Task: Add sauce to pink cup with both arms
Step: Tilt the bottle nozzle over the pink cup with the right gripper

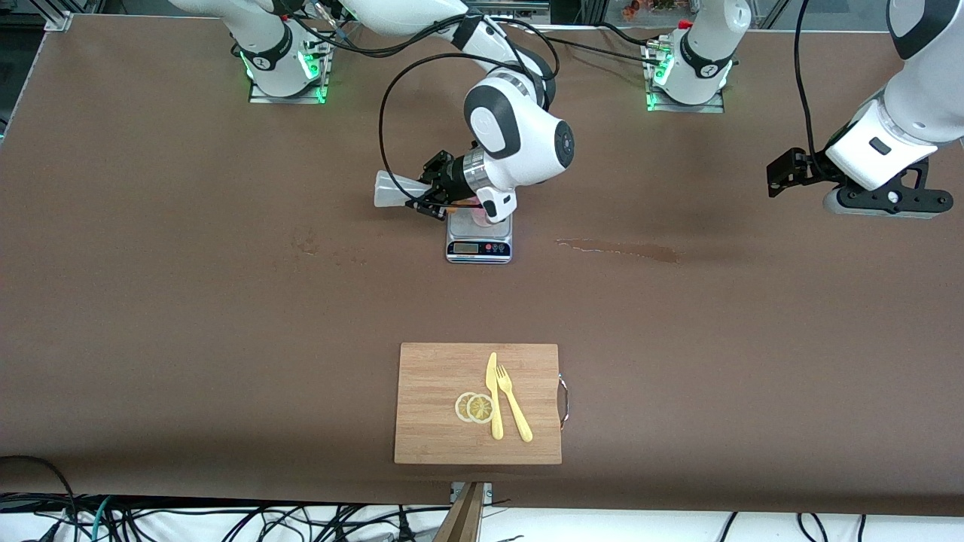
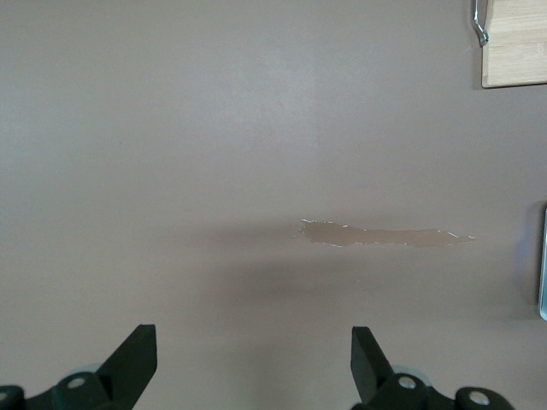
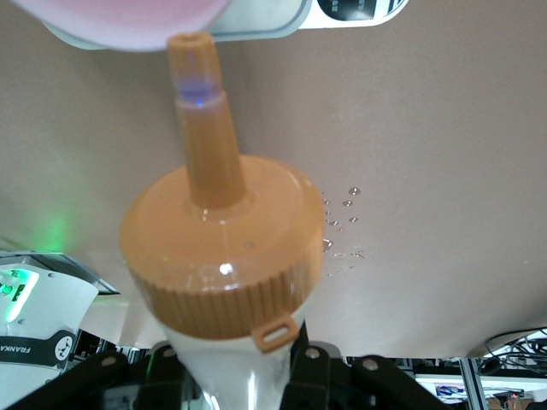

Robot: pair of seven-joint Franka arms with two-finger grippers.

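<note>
The sauce bottle (image 1: 393, 188) lies tipped on its side in the air, and my right gripper (image 1: 424, 193) is shut on its whitish body (image 3: 244, 376). Its orange cap (image 3: 224, 256) and thin nozzle (image 3: 201, 111) point at the pink cup (image 3: 120, 19), with the nozzle tip at the cup's rim. The cup stands on a small scale (image 1: 479, 246). In the front view the right wrist hides most of the cup, leaving only a pink sliver (image 1: 477, 217). My left gripper (image 1: 776, 177) waits open over bare table toward the left arm's end, with nothing between its fingers (image 2: 137, 359).
A wooden cutting board (image 1: 437, 369) near the front camera carries two lemon slices (image 1: 474, 407), a yellow knife (image 1: 494, 395) and a yellow fork (image 1: 514, 410). A reddish-brown streak (image 1: 617, 249) marks the table between the scale and the left gripper. Small droplets (image 3: 342, 224) lie by the scale.
</note>
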